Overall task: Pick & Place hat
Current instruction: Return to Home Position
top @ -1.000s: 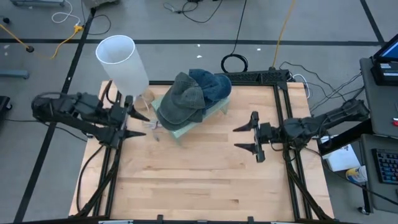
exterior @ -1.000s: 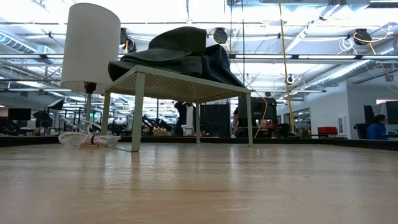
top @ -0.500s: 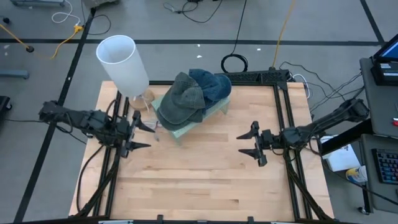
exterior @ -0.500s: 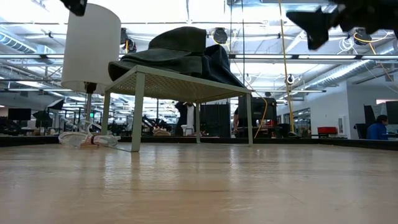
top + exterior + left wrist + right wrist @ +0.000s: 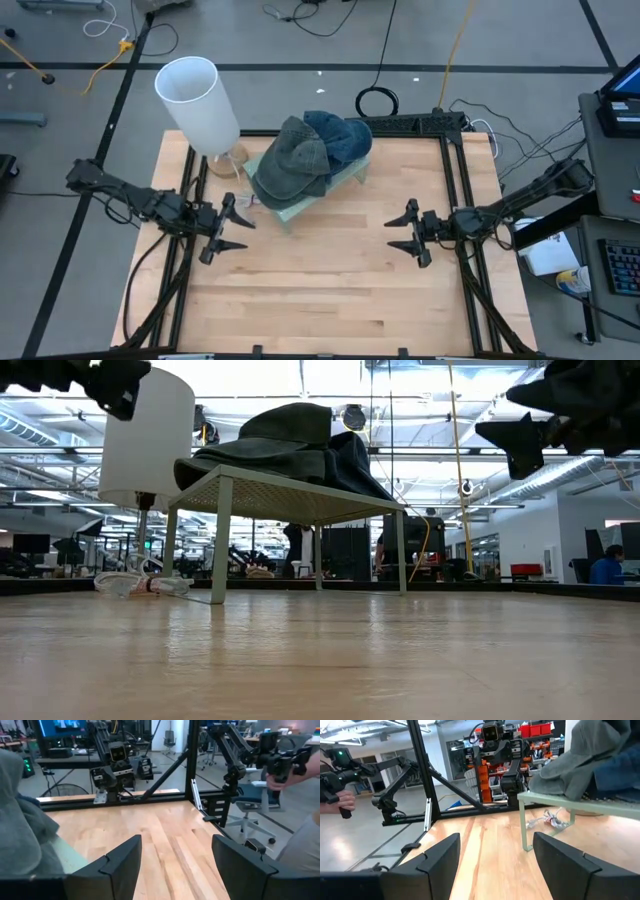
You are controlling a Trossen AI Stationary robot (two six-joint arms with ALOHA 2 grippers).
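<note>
At the left side of the table (image 5: 320, 300), the left hand (image 5: 230, 227) hovers above the wood with its two fingers spread apart and nothing between them. It points past the near side of the shelf and stands apart from it, which suits an arm that has let go of its load and has no further pick to make. Behind it, at the table's far left corner, the white lamp (image 5: 196, 98) stands upright, clear of the arm.

In the middle, toward the far edge, sits the small pale-green shelf (image 5: 298, 208), raised on thin legs. On it lies the green cap (image 5: 293, 162), piled over other caps, with a blue cap (image 5: 341, 134) just beside and partly under it. The pile rests wholly on the shelf top and looks settled, draping a little over the edge without hanging free, so the placing seems done.

At the right, the right hand (image 5: 399, 232) also hovers well apart from the shelf, fingers open and empty, facing inward. I judge that both arms need only fold toward their rest pose; the one risk is an elbow brushing the lamp.
</note>
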